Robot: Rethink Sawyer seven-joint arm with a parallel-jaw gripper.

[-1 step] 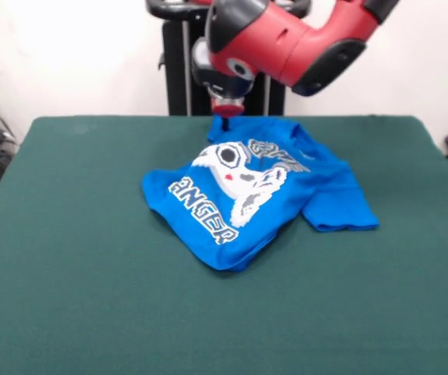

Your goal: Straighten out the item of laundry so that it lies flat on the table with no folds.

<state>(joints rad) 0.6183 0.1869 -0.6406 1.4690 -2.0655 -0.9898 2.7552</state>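
A small bright blue T-shirt (255, 191) with a white game picture lies crumpled near the middle of the big dark green cloth table (91, 273), toward the back. The red and black gripper (225, 113) sits at its far edge. I cannot tell how it is set.

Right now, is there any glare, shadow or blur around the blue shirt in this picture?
Front view: soft even light, no glare on the dark green felt table; a faint shadow under the crumpled bright blue printed T-shirt along its near edge; the red arm's end effector looks slightly blurred.
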